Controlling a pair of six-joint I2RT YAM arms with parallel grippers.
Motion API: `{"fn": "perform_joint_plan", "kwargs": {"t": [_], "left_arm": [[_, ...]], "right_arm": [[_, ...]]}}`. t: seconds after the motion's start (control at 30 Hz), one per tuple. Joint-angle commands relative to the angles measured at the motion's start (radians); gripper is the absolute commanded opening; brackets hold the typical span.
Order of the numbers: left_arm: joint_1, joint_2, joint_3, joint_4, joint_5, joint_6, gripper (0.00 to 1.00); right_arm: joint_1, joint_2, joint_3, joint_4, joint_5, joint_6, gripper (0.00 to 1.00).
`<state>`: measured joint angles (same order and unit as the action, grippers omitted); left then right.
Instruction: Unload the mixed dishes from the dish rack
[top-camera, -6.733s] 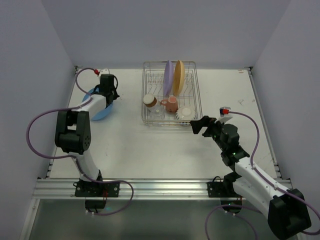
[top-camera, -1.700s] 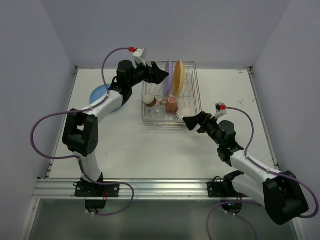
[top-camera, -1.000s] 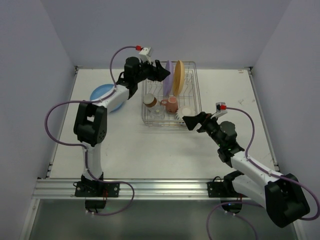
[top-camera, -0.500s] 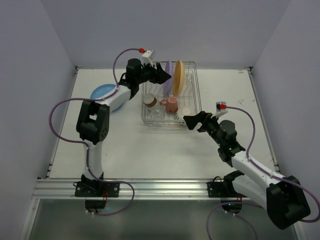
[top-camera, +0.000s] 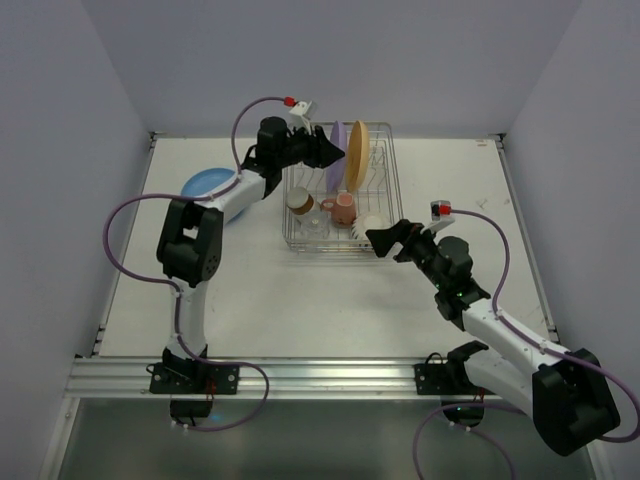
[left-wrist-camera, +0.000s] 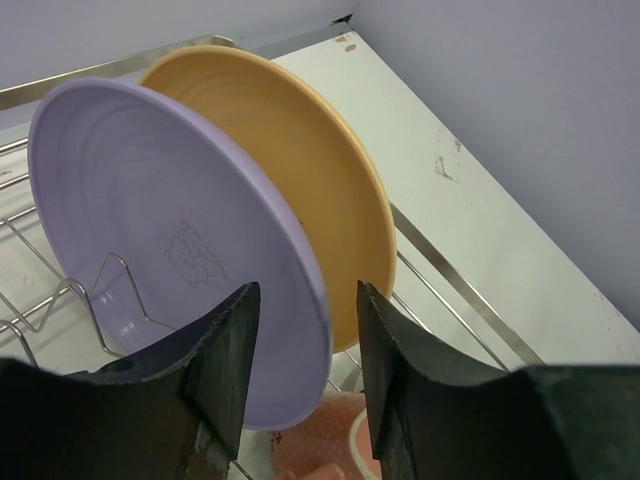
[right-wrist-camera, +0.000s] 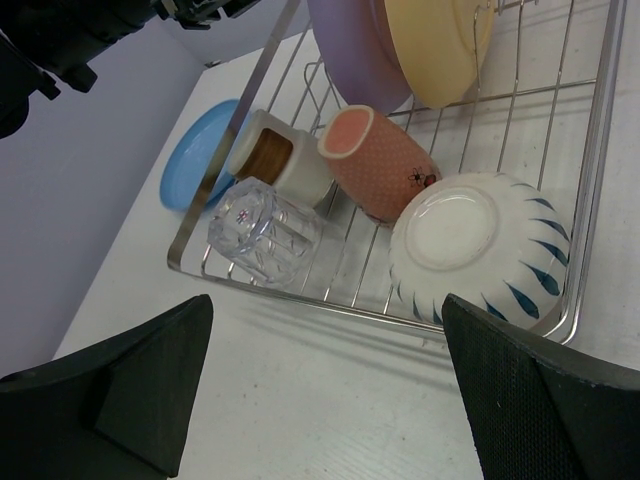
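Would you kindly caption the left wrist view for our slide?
Open left gripper lined up on the purple plate, orange plate behind.

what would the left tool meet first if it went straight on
Probably the rim of the purple plate, lined up between the open fingers of the left tool; depth unclear.

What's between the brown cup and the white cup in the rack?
The pink mug sits between the brown cup and the white cup; the right wrist view shows it clearly.
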<state>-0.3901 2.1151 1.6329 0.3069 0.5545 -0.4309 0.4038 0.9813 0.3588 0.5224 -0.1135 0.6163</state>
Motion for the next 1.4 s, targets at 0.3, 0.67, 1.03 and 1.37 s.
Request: {"fn": "perform_joint_plan", "kwargs": {"t": [0.3,0.67,1.03,1.37], "left_arm": [[-0.015,0.036,0.077,-0.018,0.041,-0.012,0.40],[-0.015,0.032,0.081,-0.020,0.051,-0.008,0.21],[-0.015,-0.006,0.079,-0.012,0.102,-0.016,0.00],[0.002,-0.104,0.051,0.064,0.194,-0.118,0.00]], "right_arm": [[0.003,0.014,0.049,-0.010,0.028,-0.015,0.99],[0.003,0.028,0.060,-0.019,0.020,-0.015,0.99],[0.004,0.040,0.069,-0.025,0.018,-0.015,0.99],[0.004,0.043,0.072,-0.029,0.014,-0.016,0.99]]}}
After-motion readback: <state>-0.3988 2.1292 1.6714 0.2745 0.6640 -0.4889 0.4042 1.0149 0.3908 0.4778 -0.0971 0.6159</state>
